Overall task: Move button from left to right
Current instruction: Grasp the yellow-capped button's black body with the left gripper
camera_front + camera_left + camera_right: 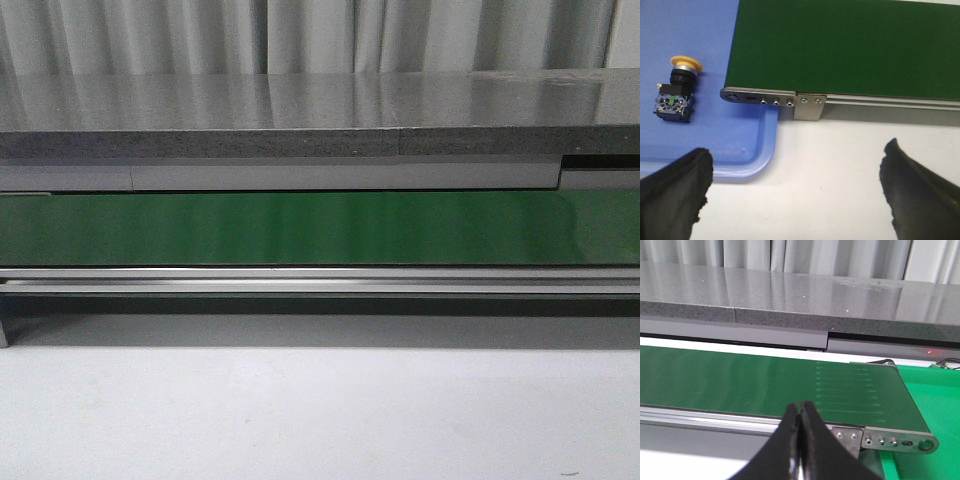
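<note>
Nothing of the transfer is judged done: the button (677, 89) is seen lying on its side on the blue tray (747, 150), at the left edge of the left wrist view, beside the end of the green conveyor belt (850, 47). The left tool (797, 192) is spread wide and empty over the white desk (830, 165), apart from the button. The right tool (799, 440) is clenched on nothing. Grasping, carrying and placing are all left

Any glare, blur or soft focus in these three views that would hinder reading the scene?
Front view: streaky sheen on the green belt and grey slab, otherwise sharp. Left wrist view: even light, the button readable on the blue tray, left gripper fingers dark and featureless. Right wrist view: belt surface clear, right gripper close and soft.
</note>
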`<state>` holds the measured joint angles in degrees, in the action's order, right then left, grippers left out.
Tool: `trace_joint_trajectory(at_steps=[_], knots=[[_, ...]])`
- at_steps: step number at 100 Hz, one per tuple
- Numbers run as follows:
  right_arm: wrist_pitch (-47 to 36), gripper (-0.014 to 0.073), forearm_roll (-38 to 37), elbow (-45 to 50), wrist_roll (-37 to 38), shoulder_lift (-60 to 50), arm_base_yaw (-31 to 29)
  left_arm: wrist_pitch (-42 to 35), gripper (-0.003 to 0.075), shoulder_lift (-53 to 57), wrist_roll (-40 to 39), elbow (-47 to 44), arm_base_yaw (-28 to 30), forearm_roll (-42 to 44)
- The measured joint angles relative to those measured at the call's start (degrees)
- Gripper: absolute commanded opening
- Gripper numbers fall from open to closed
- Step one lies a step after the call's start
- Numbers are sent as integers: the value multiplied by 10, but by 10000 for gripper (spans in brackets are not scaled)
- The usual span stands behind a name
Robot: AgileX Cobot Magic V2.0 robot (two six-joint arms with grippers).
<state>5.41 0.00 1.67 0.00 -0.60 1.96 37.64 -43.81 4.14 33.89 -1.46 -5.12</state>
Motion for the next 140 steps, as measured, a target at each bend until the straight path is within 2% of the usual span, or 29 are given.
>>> trace_joint_trajectory(at_steps=[13,25,46,67,100,140], knots=[[0,-67,0,0,0,0,0,16,644,-11,-10,27,19,0],[0,-67,0,0,0,0,0,34,644,-47,-12,68,65,15],[0,-67,0,0,0,0,0,52,644,-149,-14,148,144,41],[0,-67,0,0,0,0,0,52,644,-282,-8,226,192,46],[0,-67,0,0,0,0,0,58,644,-484,7,296,202,47],[-1,-67,0,0,0,0,0,25,644,-604,10,317,202,47]])
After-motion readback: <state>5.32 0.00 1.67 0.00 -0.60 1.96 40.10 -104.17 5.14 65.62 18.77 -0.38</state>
